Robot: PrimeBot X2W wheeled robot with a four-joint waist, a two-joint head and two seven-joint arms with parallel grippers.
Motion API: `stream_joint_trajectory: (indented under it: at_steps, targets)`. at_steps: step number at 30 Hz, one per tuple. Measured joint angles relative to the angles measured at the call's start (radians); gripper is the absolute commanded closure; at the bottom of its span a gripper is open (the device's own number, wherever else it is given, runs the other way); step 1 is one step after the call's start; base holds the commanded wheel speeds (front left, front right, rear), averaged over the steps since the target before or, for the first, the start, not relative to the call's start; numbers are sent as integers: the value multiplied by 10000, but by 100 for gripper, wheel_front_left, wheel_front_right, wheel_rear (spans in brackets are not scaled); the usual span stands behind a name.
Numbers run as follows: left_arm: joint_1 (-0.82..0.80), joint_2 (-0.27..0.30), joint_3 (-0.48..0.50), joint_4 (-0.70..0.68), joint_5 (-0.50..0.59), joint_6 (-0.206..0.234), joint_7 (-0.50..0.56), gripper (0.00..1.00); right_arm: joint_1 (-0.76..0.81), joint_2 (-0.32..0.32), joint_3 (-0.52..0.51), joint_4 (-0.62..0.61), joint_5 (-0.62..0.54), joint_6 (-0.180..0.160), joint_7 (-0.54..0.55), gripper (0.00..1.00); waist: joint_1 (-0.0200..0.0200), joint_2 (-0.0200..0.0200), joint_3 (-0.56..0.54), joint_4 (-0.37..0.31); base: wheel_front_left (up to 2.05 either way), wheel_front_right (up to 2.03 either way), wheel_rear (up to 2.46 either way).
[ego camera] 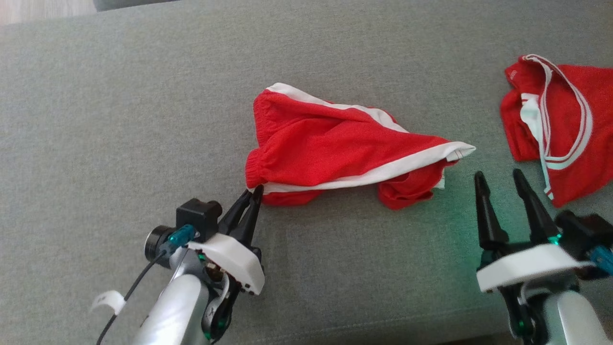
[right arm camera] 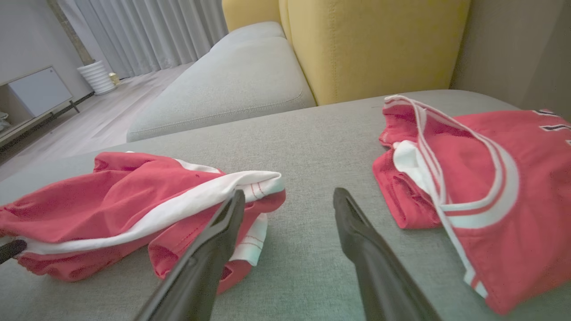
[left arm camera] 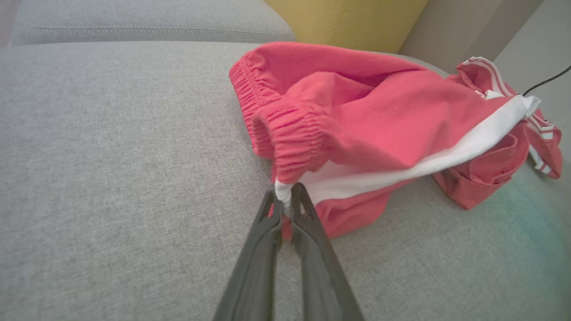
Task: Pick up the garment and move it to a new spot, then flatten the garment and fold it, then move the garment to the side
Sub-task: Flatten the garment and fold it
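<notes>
garment: red shorts with white side stripes, lying crumpled at the middle of the grey sofa seat, elastic waistband at its left end.
left claw: pressed together on the near waistband corner, pinching the end of the white stripe between its tips.
right claw: spread wide, holding nothing, just beside the garment's right end.
red top: white-trimmed, on the seat to the right, apart from the garment.
yellow cushion: upright behind the seat.
</notes>
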Motion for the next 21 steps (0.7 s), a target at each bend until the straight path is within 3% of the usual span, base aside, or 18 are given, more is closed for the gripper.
stream_joint_trajectory:
  at_steps: [8, 9, 11, 12, 21]
  targets:
    - [-204, -13, -280, 100, 0, 0, -255, 100, -1404, -449, 522, 1783, 491, 0, 19, 0, 0, 0, 162, 250, 0, 0, 0]
    - [-262, -17, -291, 102, 0, 0, -261, 100, -1501, -470, 562, 1946, 527, 0, 15, 4, 0, 0, 182, 277, 0, 0, 0]
    - [-348, -17, -299, 123, 0, 17, -376, 100, -1661, -520, 696, 2293, 650, 0, 15, 64, 0, 0, 223, 317, 0, 0, 0]
    - [-390, -17, -313, 138, 0, 38, -445, 100, -1690, -552, 736, 2406, 663, 0, 15, 100, 0, 0, 242, 336, 0, 0, 0]
    - [-445, 2, -251, -190, 17, 270, -1043, 100, -1886, -821, 907, 2385, 849, 0, -384, 100, 0, 0, 272, 337, 0, 0, 0]
